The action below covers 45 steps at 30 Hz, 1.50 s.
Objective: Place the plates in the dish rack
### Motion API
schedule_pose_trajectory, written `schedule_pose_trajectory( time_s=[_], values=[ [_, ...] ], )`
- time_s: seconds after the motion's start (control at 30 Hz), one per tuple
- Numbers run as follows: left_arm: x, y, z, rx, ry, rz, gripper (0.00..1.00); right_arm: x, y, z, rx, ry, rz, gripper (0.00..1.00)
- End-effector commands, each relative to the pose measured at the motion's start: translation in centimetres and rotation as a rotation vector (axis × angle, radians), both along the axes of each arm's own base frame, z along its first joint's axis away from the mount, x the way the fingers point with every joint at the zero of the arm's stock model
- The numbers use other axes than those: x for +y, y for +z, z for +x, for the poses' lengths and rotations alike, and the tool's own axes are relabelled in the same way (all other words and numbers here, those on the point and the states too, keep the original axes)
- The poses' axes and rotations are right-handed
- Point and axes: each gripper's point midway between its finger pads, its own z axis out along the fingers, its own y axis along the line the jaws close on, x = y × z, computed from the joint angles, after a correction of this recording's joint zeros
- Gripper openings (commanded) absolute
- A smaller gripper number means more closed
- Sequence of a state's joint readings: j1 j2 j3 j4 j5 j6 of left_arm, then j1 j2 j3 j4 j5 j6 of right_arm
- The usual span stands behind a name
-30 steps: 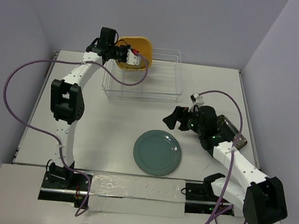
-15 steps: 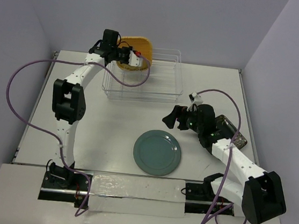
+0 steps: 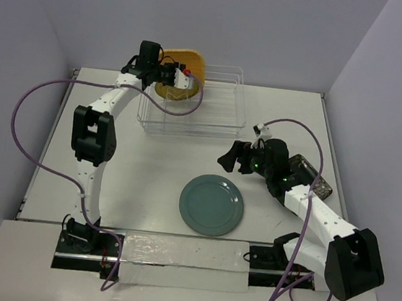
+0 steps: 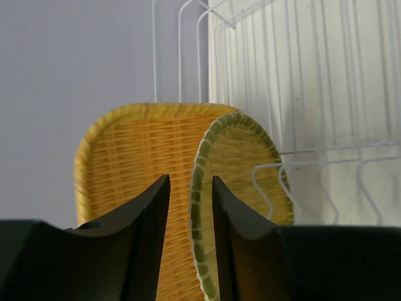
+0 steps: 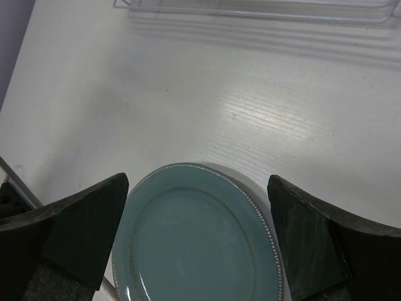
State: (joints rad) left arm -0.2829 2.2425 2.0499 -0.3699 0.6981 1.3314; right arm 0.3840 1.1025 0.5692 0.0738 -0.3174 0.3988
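Note:
The wire dish rack [image 3: 219, 120] stands at the back of the table. The orange-tan plate [image 3: 191, 62] stands upright at its left end; it also shows in the left wrist view [image 4: 119, 163]. The small yellow plate [image 3: 170, 89] stands on edge in front of it, behind the dividers [image 4: 244, 150]. My left gripper [image 3: 176, 80] straddles the yellow plate's rim [image 4: 190, 180] with narrow gaps showing. The teal plate [image 3: 211, 204] lies flat on the table. My right gripper [image 3: 233, 157] is wide open and empty above its far edge [image 5: 197, 182]. The dark floral plate [image 3: 314, 179] lies under my right arm.
The rack's front wire edge [image 5: 250, 9] runs along the top of the right wrist view. Side walls close in the table at left and right. Purple cables loop off both arms.
My left gripper has shifted slightly right and lower at the rack's left end with the yellow plate between its fingers. My right gripper has edged a little left above the teal plate.

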Motion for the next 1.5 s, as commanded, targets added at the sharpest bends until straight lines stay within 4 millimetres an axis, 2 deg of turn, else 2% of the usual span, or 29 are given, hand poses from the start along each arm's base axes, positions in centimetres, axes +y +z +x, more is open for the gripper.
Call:
schedule_pose_trajectory(
  time_s=[0.0, 0.13, 0.23, 0.3, 0.37, 0.4, 0.43, 0.47, 0.53, 0.6, 0.67, 0.73, 0.77, 0.8, 0.83, 0.87, 0.9, 0.93, 1.0, 1.07, 1.17, 1.23, 1.27, 1.3, 1.37, 1.47],
  values=[
    [-0.7, 1.1, 0.9, -0.062, 0.004, -0.034, 0.49, 0.8, 2.7, 0.9, -0.069, 0.022, 0.025, 0.99],
    [-0.6, 1.9, 1.3, -0.067, 0.036, -0.058, 0.58, 0.9, 2.8, 0.9, -0.072, 0.024, 0.025, 1.0],
    [-0.5, 3.7, 1.6, -0.099, 0.057, -0.089, 0.63, 0.9, 2.9, 1.0, -0.075, 0.025, 0.028, 0.99],
    [-0.5, 5.5, 1.7, -0.112, 0.083, -0.135, 0.71, 0.9, 3.2, 1.0, -0.08, 0.024, 0.031, 0.99],
    [-0.3, 9.6, 1.3, -0.167, 0.101, -0.201, 0.78, 0.8, 3.5, 1.1, -0.087, 0.011, 0.037, 1.0],
    [-0.3, 11.0, 0.8, -0.18, 0.102, -0.227, 0.78, 0.7, 3.7, 1.1, -0.092, 0.001, 0.037, 1.0],
    [-0.2, 11.9, 0.1, -0.182, 0.098, -0.246, 0.79, 0.5, 3.8, 1.3, -0.096, -0.013, 0.037, 1.0],
    [-0.3, 11.9, -0.4, -0.172, 0.09, -0.253, 0.8, 0.3, 3.9, 1.4, -0.097, -0.03, 0.037, 1.0],
    [-0.2, 15.7, -3.0, -0.219, 0.057, -0.309, 0.9, -0.4, 4.0, 1.7, -0.098, -0.083, 0.035, 1.0],
    [0.0, 17.5, -4.6, -0.255, 0.045, -0.364, 0.9, -0.9, 3.9, 1.9, -0.092, -0.123, 0.036, 1.0],
    [0.0, 18.5, -6.9, -0.201, 0.062, -0.489, 0.9, -1.7, 3.8, 1.8, -0.082, -0.178, 0.041, 1.0],
    [-0.1, 20.8, -8.7, -0.178, 0.064, -0.59, 0.93, -2.2, 3.6, 1.6, -0.069, -0.214, 0.045, 1.0],
    [-0.3, 21.1, -9.8, -0.134, 0.06, -0.627, 0.98, -2.6, 3.5, 1.5, -0.061, -0.238, 0.048, 1.0],
    [-0.8, 22.5, -11.4, -0.094, 0.041, -0.678, 0.99, -3.1, 3.2, 1.3, -0.047, -0.272, 0.055, 1.0],
    [-1.4, 22.7, -12.4, 0.007, 0.043, -0.741, 0.99, -3.5, 2.6, 0.9, -0.03, -0.29, 0.054, 1.0],
    [-1.1, 24.2, -12.9, 0.04, 0.097, -0.811, 0.99, -3.8, 2.5, 0.7, -0.025, -0.307, 0.057, 1.0],
    [-2.1, 24.7, -13.8, 0.139, 0.121, -0.889, 0.99, -4.2, 1.6, 0.2, 0.005, -0.325, 0.051, 1.0],
    [-2.4, 25.3, -14.2, 0.164, 0.159, -0.932, 0.99, -4.4, 1.3, 0.0, 0.017, -0.333, 0.054, 1.0],
    [-2.1, 26.1, -14.8, 0.369, 0.368, -1.15, 0.99, -5.1, -0.1, -1.2, 0.067, -0.361, 0.059, 1.0],
    [-1.6, 25.5, -15.3, 0.477, 0.518, -1.248, 0.99, -5.3, -1.0, -1.9, 0.1, -0.372, 0.067, 1.0],
    [-3.2, 18.8, -18.7, 0.729, 0.632, -1.223, 0.99, -5.3, -3.5, -3.9, 0.173, -0.357, 0.079, 1.0],
    [-3.1, 16.6, -20.4, 0.785, 0.675, -1.238, 0.99, -5.6, -4.5, -4.7, 0.205, -0.362, 0.073, 1.0],
    [-2.8, 16.0, -22.2, 0.827, 0.69, -1.265, 0.99, -5.8, -5.3, -5.2, 0.231, -0.37, 0.071, 1.0],
    [-2.5, 14.1, -22.5, 0.861, 0.737, -1.264, 0.99, -5.9, -5.9, -5.6, 0.247, -0.373, 0.064, 1.0],
    [-1.6, 11.7, -25.4, 0.946, 0.788, -1.302, 0.99, -6.1, -7.1, -6.5, 0.287, -0.381, 0.071, 1.0],
    [-2.0, 8.1, -28.7, 1.056, 0.812, -1.277, 0.99, -6.0, -8.5, -7.7, 0.338, -0.368, 0.078, 1.0]
  ],
)
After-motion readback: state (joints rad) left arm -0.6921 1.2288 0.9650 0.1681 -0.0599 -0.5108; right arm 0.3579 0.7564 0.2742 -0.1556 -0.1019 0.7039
